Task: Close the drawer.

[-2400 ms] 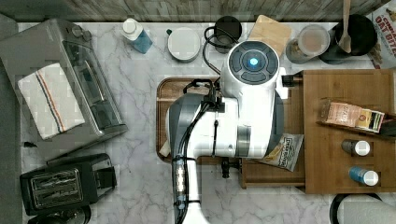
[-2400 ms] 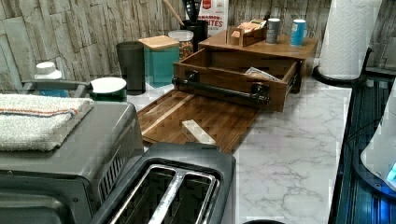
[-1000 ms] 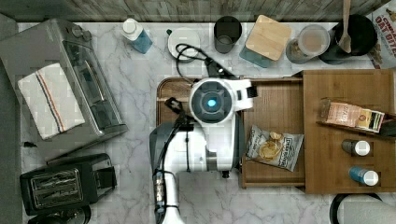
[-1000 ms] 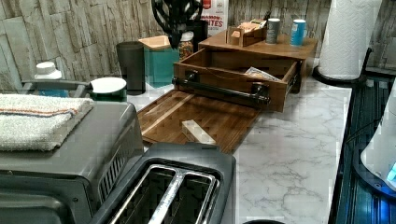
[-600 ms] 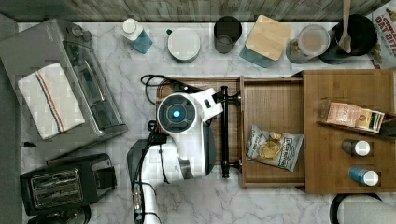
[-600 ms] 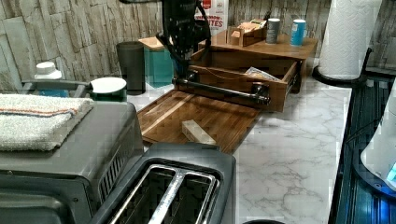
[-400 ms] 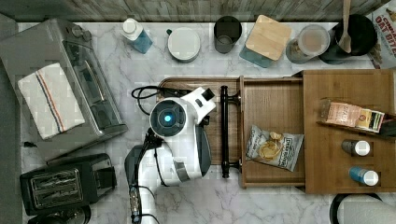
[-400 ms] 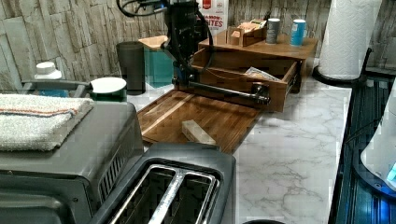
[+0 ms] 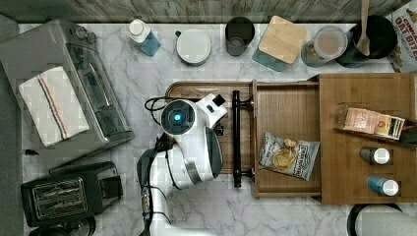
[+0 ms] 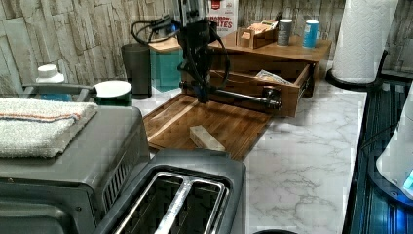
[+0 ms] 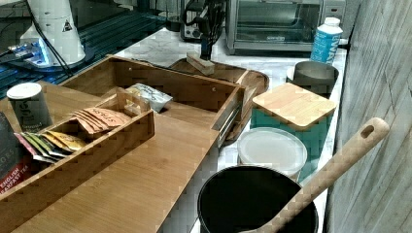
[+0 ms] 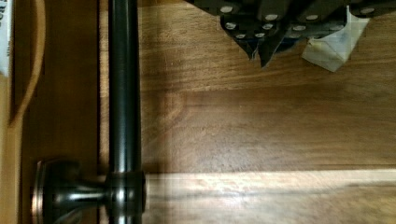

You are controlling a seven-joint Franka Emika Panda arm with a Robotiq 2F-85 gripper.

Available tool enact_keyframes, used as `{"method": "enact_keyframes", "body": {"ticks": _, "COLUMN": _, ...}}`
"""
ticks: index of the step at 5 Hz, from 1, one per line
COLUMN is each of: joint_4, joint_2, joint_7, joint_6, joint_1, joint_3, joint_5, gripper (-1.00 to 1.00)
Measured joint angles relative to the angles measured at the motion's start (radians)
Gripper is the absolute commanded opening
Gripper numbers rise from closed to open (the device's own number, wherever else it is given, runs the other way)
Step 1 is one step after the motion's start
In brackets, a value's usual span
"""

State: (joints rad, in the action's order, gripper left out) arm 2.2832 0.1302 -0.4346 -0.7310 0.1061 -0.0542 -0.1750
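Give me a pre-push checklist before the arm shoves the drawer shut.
1. Drawer state: pulled out of its box, not yet closed. Ok.
2. Gripper position: low over the dark tray, on the outer side of the black handle. Ok.
3. Contact with handle: the wrist view shows a gap of tray wood between the fingertips and the bar. Not ok yet.
4. Drawer contents: chip bag lies flat inside, below the walls. Ok.
5. Small wooden block on the tray: away from the handle, nearer the toaster. Ok.
6. Cable slack near the handle: cannot tell.
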Motion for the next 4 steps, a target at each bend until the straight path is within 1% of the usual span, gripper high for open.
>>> {"method": "enact_keyframes", "body": {"ticks": 1, "joint_4": 0.002, "joint_2": 0.043, "joint_7": 0.035, "joint_6": -0.046, "joint_1": 0.000, "joint_3": 0.002, "joint_5": -0.071, "gripper": -1.00}}
{"method": "enact_keyframes", "body": {"ticks": 2, "joint_4": 0.016, "joint_2": 0.052, "joint_7": 0.043, "joint_6": -0.096, "joint_1": 0.004, "joint_3": 0.012, "joint_5": -0.095, "gripper": -1.00}}
{"method": "enact_keyframes", "body": {"ticks": 3, "joint_4": 0.020, "joint_2": 0.052, "joint_7": 0.028, "joint_6": -0.080, "joint_1": -0.008, "joint_3": 0.014, "joint_5": -0.096, "gripper": -1.00}}
{"method": "enact_keyframes", "body": {"ticks": 4, "joint_4": 0.018, "joint_2": 0.053, "joint_7": -0.069, "joint_6": -0.088, "joint_1": -0.023, "joint_3": 0.023, "joint_5": -0.078, "gripper": -1.00}}
